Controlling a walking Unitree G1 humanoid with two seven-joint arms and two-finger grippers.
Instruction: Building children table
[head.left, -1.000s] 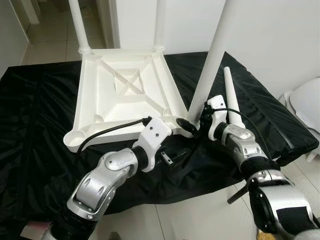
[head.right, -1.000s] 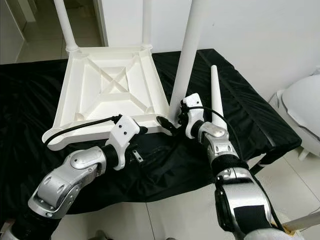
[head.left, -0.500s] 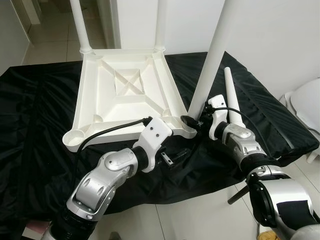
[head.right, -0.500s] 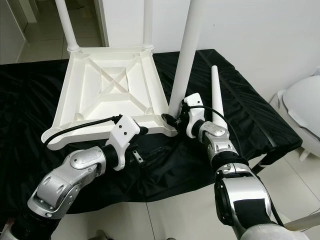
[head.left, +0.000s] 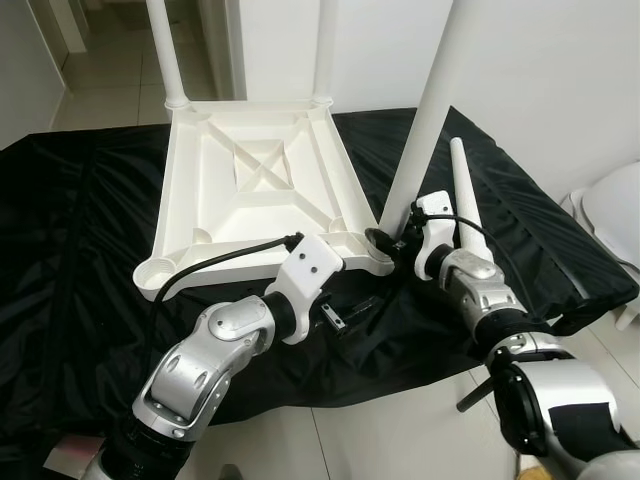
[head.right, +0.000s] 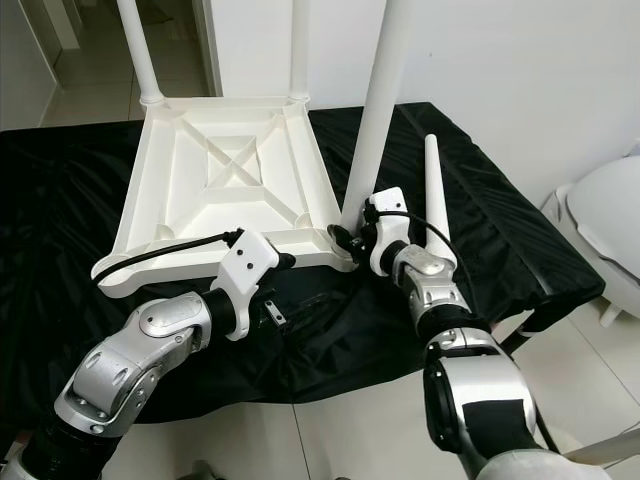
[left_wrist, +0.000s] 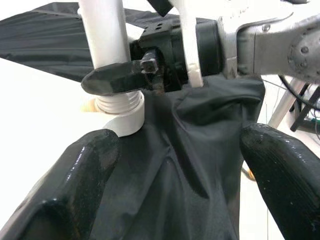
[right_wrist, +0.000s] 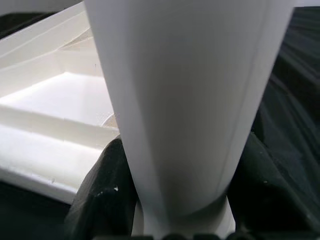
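Right gripper (head.left: 392, 243) clamped on leg (head.left: 428, 118) in tabletop (head.left: 250, 200) socket (left gripper (head.left: 352, 316) released)

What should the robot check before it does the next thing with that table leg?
1. Right gripper closed around the leg near its bottom end: ok.
2. Leg standing in the near right corner socket of the upside-down tabletop: ok, though whether it is fully seated cannot tell.
3. Leg upright: ok.
4. Left gripper open and off the leg, above the black cloth: ok.
5. Spare leg lying on the cloth beside the right arm, apart from the socket: ok.
6. Two far legs already standing in their corners: ok.
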